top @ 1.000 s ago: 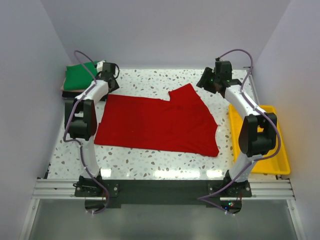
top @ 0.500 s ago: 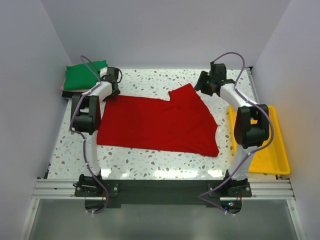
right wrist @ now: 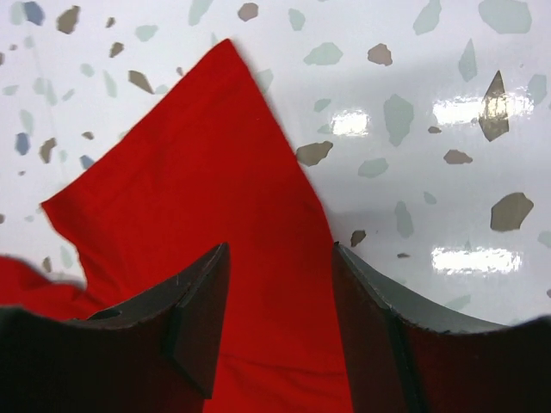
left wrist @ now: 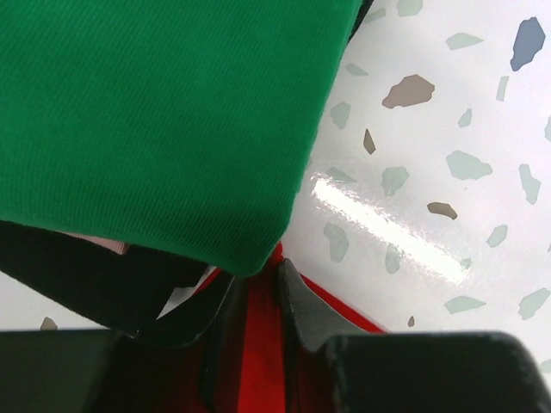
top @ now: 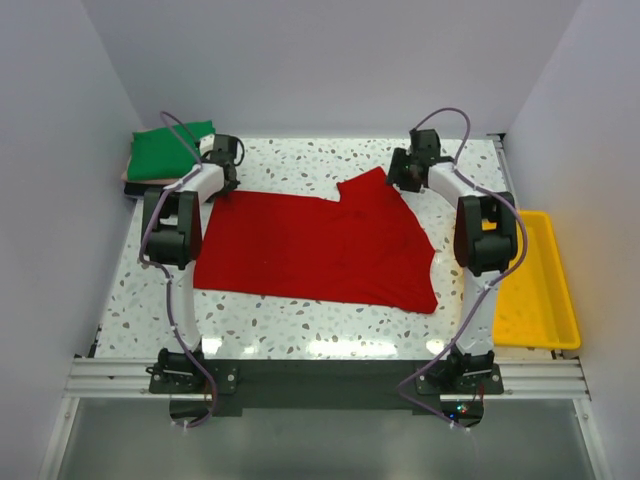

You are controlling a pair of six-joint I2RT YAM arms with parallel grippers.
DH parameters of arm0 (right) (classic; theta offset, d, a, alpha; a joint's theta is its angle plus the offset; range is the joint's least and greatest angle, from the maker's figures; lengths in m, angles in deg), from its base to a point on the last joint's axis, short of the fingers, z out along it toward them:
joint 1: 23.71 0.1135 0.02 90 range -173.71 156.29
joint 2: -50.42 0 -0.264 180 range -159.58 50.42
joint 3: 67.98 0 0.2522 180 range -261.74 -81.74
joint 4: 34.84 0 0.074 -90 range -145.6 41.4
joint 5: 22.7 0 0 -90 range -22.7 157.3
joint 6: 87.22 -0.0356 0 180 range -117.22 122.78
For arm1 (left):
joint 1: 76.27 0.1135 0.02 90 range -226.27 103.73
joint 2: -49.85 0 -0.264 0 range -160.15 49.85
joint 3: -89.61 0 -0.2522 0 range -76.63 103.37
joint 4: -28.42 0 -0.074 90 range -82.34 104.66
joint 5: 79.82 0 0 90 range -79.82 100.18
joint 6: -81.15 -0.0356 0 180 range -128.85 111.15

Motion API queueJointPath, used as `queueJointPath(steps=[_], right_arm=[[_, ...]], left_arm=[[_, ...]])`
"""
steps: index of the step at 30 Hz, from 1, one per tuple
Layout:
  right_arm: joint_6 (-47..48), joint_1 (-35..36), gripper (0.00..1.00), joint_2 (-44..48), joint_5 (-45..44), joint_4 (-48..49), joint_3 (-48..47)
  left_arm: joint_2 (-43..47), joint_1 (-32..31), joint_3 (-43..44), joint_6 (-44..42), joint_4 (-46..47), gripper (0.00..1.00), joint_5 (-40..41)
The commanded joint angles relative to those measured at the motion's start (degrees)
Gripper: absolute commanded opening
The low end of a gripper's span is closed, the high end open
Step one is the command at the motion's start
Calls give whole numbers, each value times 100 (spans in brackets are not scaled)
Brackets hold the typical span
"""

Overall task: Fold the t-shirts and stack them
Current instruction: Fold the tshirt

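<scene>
Lying flat and spread out, the red t-shirt point(top: 310, 245) covers the middle of the speckled table point(top: 300, 160), hem side toward the left, with one short sleeve jutting toward the far right.

Its far left corner sits right at the left gripper point(top: 224, 186). From the wrist camera, that gripper's two dark fingers point(left wrist: 297, 301) stand close together with a narrow strip of red cloth showing in the slit between them. I cannot tell whether they are actually pinching the fabric or merely straddling it.

The sleeve lies under the right gripper point(top: 398, 180). Its fingers point(right wrist: 202, 301) are plainly apart, one on each side of the sleeve's outer edge, with red cloth filling the gap between them and the sleeve's pointed tip reaching out ahead of the fingertips. Nothing is clamped there.

Just beyond the left gripper, up and to its left, is a folded green t-shirt point(top: 165, 150), its rounded corner almost over the fingertips in the wrist view. Under the green one a thin edge of pale pink cloth point(left wrist: 103, 244) peeks out, and below that a black layer point(left wrist: 77, 275).

Off to the outer side of the right arm, well apart from the gripper, a yellow tray point(top: 560, 300) sits at the table's right edge.
</scene>
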Motion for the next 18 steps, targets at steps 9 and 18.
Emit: queueJointPath(steps=[9,18], right_arm=[[547,257,56,-819,-778,-621,-1246],[424,566,56,-952,-1719,-1175,-1352]], left_arm=[[217,55,-247,-113,398,26,-225],[506,73,-334,-262,529,41,-339]])
